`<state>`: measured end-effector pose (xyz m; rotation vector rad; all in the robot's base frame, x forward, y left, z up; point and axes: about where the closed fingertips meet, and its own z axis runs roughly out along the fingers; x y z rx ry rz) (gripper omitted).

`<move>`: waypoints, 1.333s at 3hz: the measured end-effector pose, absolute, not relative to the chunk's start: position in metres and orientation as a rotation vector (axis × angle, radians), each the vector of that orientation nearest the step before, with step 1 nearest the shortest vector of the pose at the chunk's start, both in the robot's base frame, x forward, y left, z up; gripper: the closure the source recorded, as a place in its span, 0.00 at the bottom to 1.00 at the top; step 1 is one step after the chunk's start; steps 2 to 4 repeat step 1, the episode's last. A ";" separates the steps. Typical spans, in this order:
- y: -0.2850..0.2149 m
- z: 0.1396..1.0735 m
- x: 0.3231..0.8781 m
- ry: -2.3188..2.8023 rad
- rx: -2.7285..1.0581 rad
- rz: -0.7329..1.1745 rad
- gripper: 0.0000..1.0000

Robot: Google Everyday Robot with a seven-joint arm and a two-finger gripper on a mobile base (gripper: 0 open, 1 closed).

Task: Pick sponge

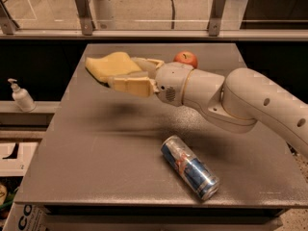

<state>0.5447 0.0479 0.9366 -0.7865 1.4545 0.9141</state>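
The pale yellow sponge [112, 66] hangs above the back left part of the grey table [96, 153], held between my gripper's cream-yellow fingers [130, 86]. My gripper [126, 76] is shut on it, reaching in from the right on the white arm [231, 100]. A shadow lies on the table below the sponge, so it is lifted off the surface.
A red apple [186, 59] sits at the back of the table, just behind my wrist. A blue and silver can [189, 167] lies on its side at the front right. A white pump bottle [21, 96] stands on a shelf to the left, off the table.
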 end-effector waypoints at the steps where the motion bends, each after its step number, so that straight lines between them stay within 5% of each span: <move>1: 0.048 0.937 0.544 1.454 -0.786 0.915 1.00; 4: 0.048 0.937 0.544 1.454 -0.786 0.915 1.00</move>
